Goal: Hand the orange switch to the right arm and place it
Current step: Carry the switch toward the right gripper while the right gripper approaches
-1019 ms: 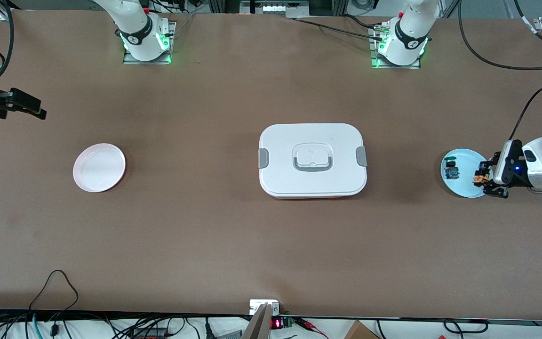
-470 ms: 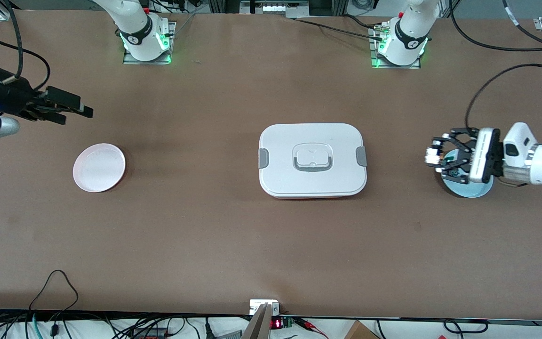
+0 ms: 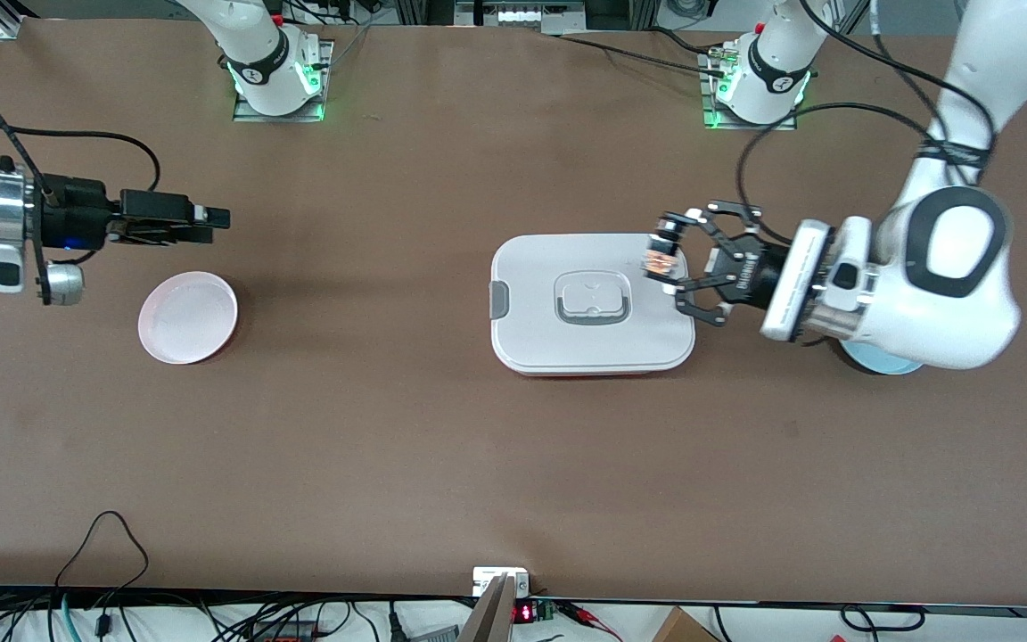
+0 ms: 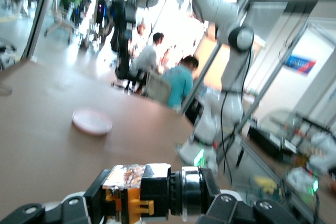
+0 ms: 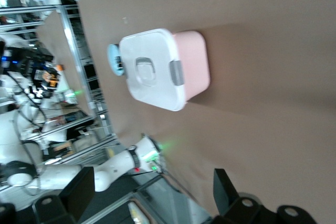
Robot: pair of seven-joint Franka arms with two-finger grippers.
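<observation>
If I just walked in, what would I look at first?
Probably the left gripper, up in the air over the white lunch box in the middle of the table, shut on the tiny orange switch. Next, the right gripper, open, still moving in the air near the pink plate.

Even overhead light falls on the brown table (image 3: 389, 428), with soft shadows beside the white box (image 3: 592, 303) and pink plate (image 3: 188, 316). The left wrist view is blurred, windows glaring white. The right wrist view is soft.
</observation>
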